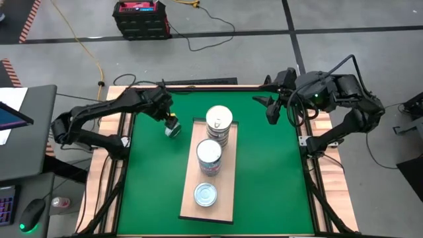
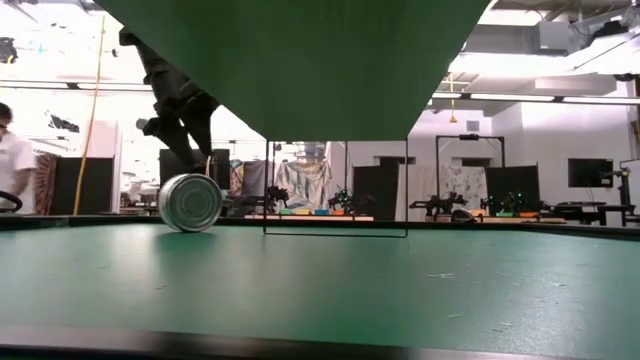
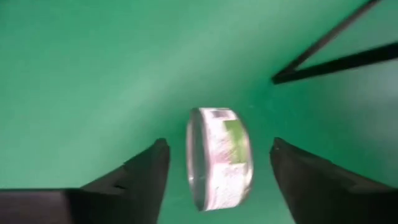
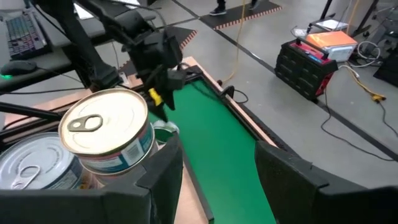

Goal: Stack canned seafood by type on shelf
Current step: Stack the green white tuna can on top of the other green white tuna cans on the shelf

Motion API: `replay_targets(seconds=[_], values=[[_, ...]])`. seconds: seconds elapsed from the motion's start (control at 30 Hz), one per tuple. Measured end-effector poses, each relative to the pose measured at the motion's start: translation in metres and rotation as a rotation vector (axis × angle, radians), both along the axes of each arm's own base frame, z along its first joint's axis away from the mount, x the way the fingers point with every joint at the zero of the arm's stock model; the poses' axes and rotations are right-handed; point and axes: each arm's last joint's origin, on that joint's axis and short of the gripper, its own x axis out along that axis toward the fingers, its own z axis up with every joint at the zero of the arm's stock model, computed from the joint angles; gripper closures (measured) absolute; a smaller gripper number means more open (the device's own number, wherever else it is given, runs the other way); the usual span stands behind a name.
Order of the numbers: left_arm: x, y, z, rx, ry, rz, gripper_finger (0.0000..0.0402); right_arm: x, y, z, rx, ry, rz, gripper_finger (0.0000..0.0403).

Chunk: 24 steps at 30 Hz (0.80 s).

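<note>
Resting on edge between the left claw's (image 3: 217, 171) spread dark fingers, a short round metal tin (image 3: 219, 157).

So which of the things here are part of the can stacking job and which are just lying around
Part of the job:
- shelf board
- two can stacks and a single can on it
- loose can on its edge between the left hand's open fingers
- green mat

Lying about:
- red-topped case on the floor
- yellow cable
- computer mouse

We see even overhead light on the green mat (image 1: 264, 165), with soft, faint shadows. In the low view, bright ceiling lamps wash out the room behind. The left wrist view is blurred, its tin (image 3: 219, 158) smeared; the stacked tins' lids (image 1: 219, 119) glare.
</note>
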Motion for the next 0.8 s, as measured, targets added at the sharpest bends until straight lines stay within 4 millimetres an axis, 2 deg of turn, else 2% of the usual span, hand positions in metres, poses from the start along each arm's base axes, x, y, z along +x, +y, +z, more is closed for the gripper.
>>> replay_targets(seconds=[0.17, 0.4, 0.57, 0.8], values=[[0.013, -0.008, -0.011, -0.05, 0.037, -0.081, 0.0088, 0.0, -0.001, 0.0, -0.002, 0.001, -0.005, 0.0175], [0.022, -0.019, -0.038, -0.121, 0.233, -0.127, 0.0099, 0.0, -0.001, 0.0, -0.006, 0.003, -0.002, 0.0175], [0.026, -0.027, -0.044, -0.118, 0.291, -0.178, 0.0146, 0.0, -0.001, 0.0, -0.008, 0.004, -0.001, 0.0175], [0.021, -0.041, -0.038, -0.108, 0.329, -0.248, 0.0269, 0.0, -0.001, 0.0, -0.01, 0.005, 0.0, 0.0175]])
